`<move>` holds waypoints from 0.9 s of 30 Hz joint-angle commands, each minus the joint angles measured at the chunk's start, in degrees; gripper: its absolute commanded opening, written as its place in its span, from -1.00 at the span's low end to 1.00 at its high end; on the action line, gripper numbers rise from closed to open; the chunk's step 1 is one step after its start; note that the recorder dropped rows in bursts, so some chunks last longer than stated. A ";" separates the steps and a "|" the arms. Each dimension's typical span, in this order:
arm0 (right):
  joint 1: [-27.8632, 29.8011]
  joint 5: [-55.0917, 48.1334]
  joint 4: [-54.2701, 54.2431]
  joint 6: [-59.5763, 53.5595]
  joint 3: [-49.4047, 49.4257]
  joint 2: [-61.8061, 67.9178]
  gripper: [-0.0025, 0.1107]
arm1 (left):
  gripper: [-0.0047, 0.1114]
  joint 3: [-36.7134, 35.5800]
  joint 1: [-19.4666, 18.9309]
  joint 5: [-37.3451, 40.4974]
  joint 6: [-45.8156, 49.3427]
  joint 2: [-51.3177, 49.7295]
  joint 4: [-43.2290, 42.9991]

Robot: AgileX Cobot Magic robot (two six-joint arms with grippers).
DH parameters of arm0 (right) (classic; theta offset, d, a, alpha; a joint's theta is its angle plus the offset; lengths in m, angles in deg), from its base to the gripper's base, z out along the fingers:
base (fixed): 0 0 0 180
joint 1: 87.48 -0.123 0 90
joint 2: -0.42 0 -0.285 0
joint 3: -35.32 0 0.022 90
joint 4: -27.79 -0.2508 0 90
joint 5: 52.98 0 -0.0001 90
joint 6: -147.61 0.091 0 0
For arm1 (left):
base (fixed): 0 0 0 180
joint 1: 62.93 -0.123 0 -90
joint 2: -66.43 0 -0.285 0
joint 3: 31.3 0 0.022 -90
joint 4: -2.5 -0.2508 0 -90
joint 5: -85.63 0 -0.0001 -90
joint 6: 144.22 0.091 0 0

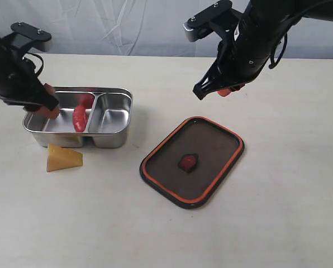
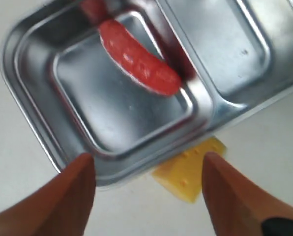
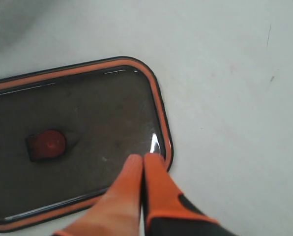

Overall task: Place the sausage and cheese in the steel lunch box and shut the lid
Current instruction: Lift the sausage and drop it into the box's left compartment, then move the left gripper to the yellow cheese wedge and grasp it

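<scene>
The glossy red sausage (image 1: 80,115) (image 2: 139,63) lies in the left compartment of the steel lunch box (image 1: 113,142) (image 2: 33,118), against the divider. My left gripper (image 1: 48,104) (image 2: 147,164) hangs open above the box's left end, nothing between its orange fingers (image 2: 75,187). The yellow cheese (image 1: 64,158) (image 2: 190,169) wedge rests on the table just in front of the box. The dark lid (image 1: 211,146) (image 3: 102,118) with orange rim lies flat, its red valve (image 1: 188,162) (image 3: 46,144) facing up. My right gripper (image 1: 225,91) (image 3: 143,160) hovers shut and empty above the lid's far edge.
The pale table (image 1: 278,212) carries the box at left and the lid in the middle. A light curtain (image 1: 127,28) hangs behind the table's far edge. The box's right compartment (image 1: 112,114) holds nothing.
</scene>
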 commanded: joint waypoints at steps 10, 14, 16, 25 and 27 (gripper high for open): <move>0.30 1.20 1.95 -0.03 0.03 -0.45 -0.97 | 0.12 -7.41 0.07 18.50 18.84 9.42 11.12; 0.30 1.08 1.95 -0.03 0.03 -0.45 -0.97 | 0.12 -12.23 0.07 13.68 21.89 9.42 6.64; 0.30 1.08 1.95 -0.03 0.03 -0.45 -0.97 | 0.12 -15.01 0.07 9.54 21.89 9.42 4.17; 0.30 2.66 1.95 -0.03 0.03 -0.45 -0.97 | 0.22 -22.74 0.07 -6.95 25.66 8.88 -0.18; 0.30 3.07 1.95 -0.03 0.03 -0.45 -0.97 | 0.30 -24.19 0.07 -10.06 25.66 8.25 0.26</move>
